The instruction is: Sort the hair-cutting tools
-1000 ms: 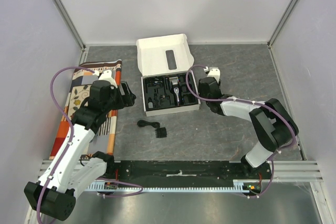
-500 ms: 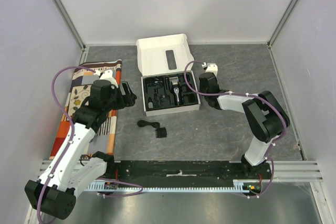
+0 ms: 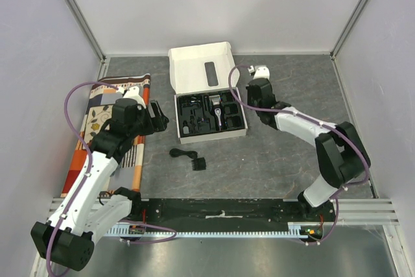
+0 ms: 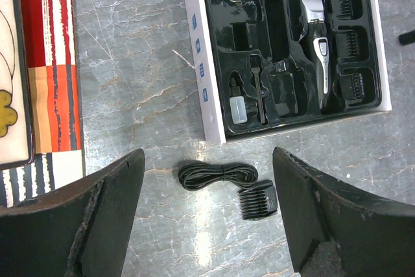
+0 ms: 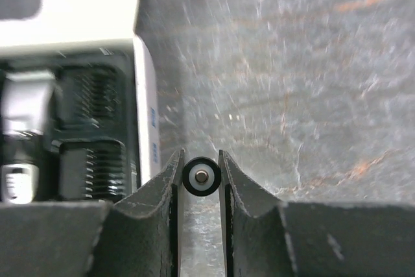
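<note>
Wrist view alone shows right tool (image 5: 200,158) pinching a tiny dark bottle (image 5: 201,178), hidden overhead; left tool (image 4: 207,160) gapes.

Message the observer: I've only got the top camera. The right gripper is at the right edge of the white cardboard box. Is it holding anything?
Observer: Yes. The right gripper pinches a small round black part with a white ring, a finger touching each side.
Operator: Over the tray or the table?
Observer: Over the grey marbled table, just outside the wall of the white cardboard box.
Operator: Left gripper?
Observer: The left gripper is wide open, nothing between its fingers.
</note>
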You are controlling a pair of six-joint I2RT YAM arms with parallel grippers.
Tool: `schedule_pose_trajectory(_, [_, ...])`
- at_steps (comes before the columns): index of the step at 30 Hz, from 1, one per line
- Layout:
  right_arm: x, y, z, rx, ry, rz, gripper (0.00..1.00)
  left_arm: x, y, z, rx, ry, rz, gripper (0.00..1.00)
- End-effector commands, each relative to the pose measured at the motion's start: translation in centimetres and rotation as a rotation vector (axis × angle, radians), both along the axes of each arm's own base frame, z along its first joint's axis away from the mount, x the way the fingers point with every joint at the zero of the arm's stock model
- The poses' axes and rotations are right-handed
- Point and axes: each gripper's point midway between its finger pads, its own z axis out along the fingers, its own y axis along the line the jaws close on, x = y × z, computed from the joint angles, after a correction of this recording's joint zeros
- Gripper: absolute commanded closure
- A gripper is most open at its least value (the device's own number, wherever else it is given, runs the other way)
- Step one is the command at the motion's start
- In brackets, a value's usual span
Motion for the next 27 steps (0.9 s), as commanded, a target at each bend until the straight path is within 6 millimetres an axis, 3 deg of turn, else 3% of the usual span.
schedule_pose_trajectory(1, [0.8,1.8,9.8,0.023,-0.067,0.092,1.00,0.5,-0.2,1.0,-0.017,-0.045,-0.007,0.14])
schedule_pose_trajectory(4, [0.2,3.6,12.8,0.074,-0.028,0.164,1.00,0.4,-0.7,1.1,-0.030,-0.042,-0.032,0.14])
schedule_pose_trajectory(6, [-0.3,4.6,12.9,0.107,0.031,0.192,1.00,0.4,-0.7,1.0,-0.033,-0.039,-0.034,0.14])
schedule_pose_trajectory(7, [0.2,5.4,15.0,0.143,0.011,0.210,1.00,0.3,-0.7,1.0,-0.032,-0.040,-0.036,0.14])
schedule_pose_trajectory(9, [-0.2,7.0,13.8,0.178,0.111,0.253,1.00,0.3,-0.8,1.0,-0.032,-0.040,-0.040,0.14])
schedule_pose_trajectory(10, [0.3,7.9,15.3,0.203,0.103,0.272,1.00,0.3,-0.7,1.1,-0.032,-0.041,-0.041,0.14])
schedule_pose_trajectory(12, [0.1,9.6,13.5,0.212,0.188,0.302,1.00,0.2,-0.7,1.1,-0.032,-0.044,-0.041,0.14])
schedule_pose_trajectory(13, [0.5,10.2,14.3,0.221,0.178,0.306,1.00,0.2,-0.7,1.0,-0.032,-0.041,-0.041,0.14])
schedule_pose_trajectory(15, [0.1,12.1,12.7,0.226,0.244,0.340,1.00,0.1,-0.7,1.1,-0.030,-0.045,-0.040,0.14])
schedule_pose_trajectory(16, [0.3,12.8,13.3,0.240,0.238,0.347,1.00,0.1,-0.7,1.1,-0.032,-0.046,-0.039,0.14])
schedule_pose_trajectory(18, [0.0,14.5,11.5,0.225,0.294,0.368,1.00,0.1,-0.7,1.1,-0.032,-0.046,-0.043,0.14])
schedule_pose_trajectory(19, [0.3,15.2,12.3,0.235,0.285,0.375,1.00,0.1,-0.7,1.1,-0.033,-0.044,-0.044,0.14])
schedule_pose_trajectory(20, [0.1,16.2,10.9,0.222,0.318,0.384,1.00,0.1,-0.8,1.1,-0.035,-0.042,-0.048,0.14])
schedule_pose_trajectory(22, [0.0,17.2,10.7,0.229,0.339,0.394,1.00,0.1,-0.8,0.9,-0.035,-0.037,-0.048,0.14])
schedule_pose_trajectory(27, [-0.4,19.3,7.1,0.245,0.447,0.410,1.00,0.0,-1.0,0.7,-0.038,-0.029,-0.057,0.14])
